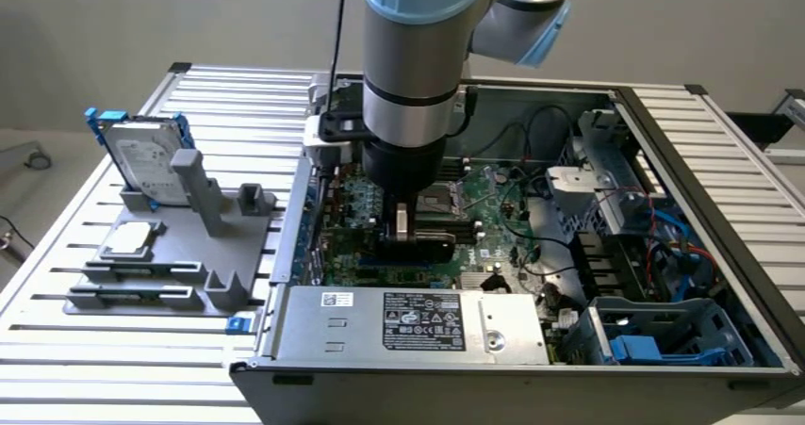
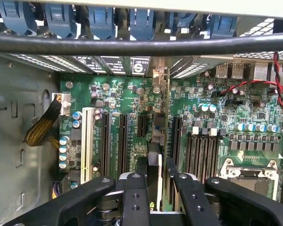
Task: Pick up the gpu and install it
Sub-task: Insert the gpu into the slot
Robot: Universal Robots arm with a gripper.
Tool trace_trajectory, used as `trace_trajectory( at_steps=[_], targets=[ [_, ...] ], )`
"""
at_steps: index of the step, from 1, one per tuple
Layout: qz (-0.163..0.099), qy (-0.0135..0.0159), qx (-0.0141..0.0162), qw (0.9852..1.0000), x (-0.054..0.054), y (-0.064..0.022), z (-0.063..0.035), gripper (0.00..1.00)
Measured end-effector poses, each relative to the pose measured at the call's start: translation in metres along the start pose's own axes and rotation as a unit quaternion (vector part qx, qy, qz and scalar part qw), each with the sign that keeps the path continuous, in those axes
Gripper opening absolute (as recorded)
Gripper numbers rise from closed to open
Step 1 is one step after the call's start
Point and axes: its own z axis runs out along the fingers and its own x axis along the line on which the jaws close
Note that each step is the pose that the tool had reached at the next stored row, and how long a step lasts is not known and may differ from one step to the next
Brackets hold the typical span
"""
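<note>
My gripper [image 1: 405,229] hangs straight down inside the open computer case [image 1: 654,142], over the green motherboard [image 1: 484,199]. It is shut on the gpu [image 1: 421,249], whose black shroud shows just below the fingers. In the wrist view the gpu [image 2: 165,141] stands on edge between the two black fingers [image 2: 134,197] of the gripper [image 2: 159,190]. It runs along the black expansion slots [image 2: 123,141] towards the case's rear wall. Whether its edge sits in a slot is hidden.
A grey holder [image 1: 176,255] outside the case, at the exterior view's left, carries a silver hard drive with blue rails [image 1: 145,152]. The power supply [image 1: 416,321] fills the left half of the case's near side in the exterior view. A black cable [image 2: 132,44] and red wires [image 2: 278,80] cross the wrist view.
</note>
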Motion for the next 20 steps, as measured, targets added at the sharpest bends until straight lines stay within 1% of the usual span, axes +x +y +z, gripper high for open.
trace_trajectory(
  at_steps=[2, 4, 5, 6, 7, 8, 10, 11, 15, 17, 20],
  targets=[
    [0.000, 0.0000, -0.0005, 1.0000, 0.000, -0.0001, 0.0000, 0.26],
    [0.000, -0.0003, -0.0015, 1.0000, 0.000, 0.0000, -0.0006, 0.26],
    [0.000, -0.0005, -0.0020, 1.0000, 0.000, 0.0001, -0.0015, 0.27],
    [0.000, -0.0003, -0.0027, 1.0000, 0.000, 0.0002, -0.0033, 0.33],
    [0.000, -0.0002, -0.0035, 1.0000, 0.000, 0.0001, -0.0058, 0.33],
    [0.000, -0.0003, -0.0045, 1.0000, 0.000, 0.0002, -0.0086, 0.40],
    [0.000, -0.0003, -0.0065, 1.0000, -0.001, 0.0004, -0.0139, 0.40],
    [0.000, -0.0004, -0.0073, 1.0000, -0.001, 0.0005, -0.0170, 0.46],
    [0.000, -0.0006, -0.0099, 1.0000, -0.001, 0.0009, -0.0310, 0.46],
    [0.000, -0.0006, -0.0117, 0.9999, -0.001, 0.0010, -0.0369, 0.46],
    [0.000, -0.0007, -0.0143, 0.9999, -0.002, 0.0011, -0.0414, 0.46]
  ],
)
